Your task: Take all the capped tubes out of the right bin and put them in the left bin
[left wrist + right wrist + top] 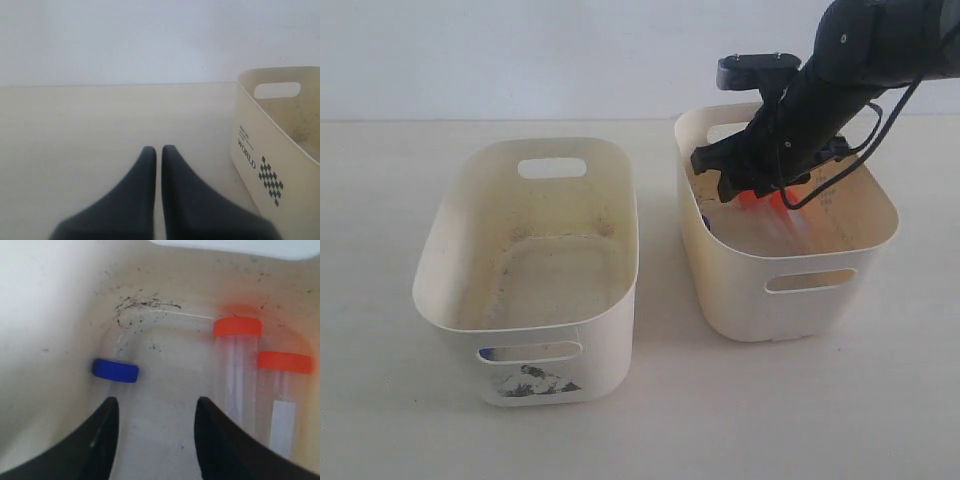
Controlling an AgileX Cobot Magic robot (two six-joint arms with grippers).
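Observation:
The yellowish right bin [820,300] holds three capped tubes. In the right wrist view, the blue-capped tube [115,370] lies along one wall, and the two orange-capped tubes [237,326] [285,361] lie side by side by the other. My right gripper [156,407] is down inside this bin, open, with bare floor between its fingers; the blue cap is just beyond one fingertip [109,412]. In the exterior view the orange caps [760,200] glow under the right arm [790,120]. The left bin [470,250], with its torn sticker, holds another blue-capped tube. My left gripper [158,150] is shut and empty above the table.
The left wrist view shows the left bin's outer wall [280,165], printed "WORLD" with a diamond pattern, off to one side of the shut fingers. The pale table [660,420] surrounds both bins. A cable [880,130] loops off the right arm over the right bin.

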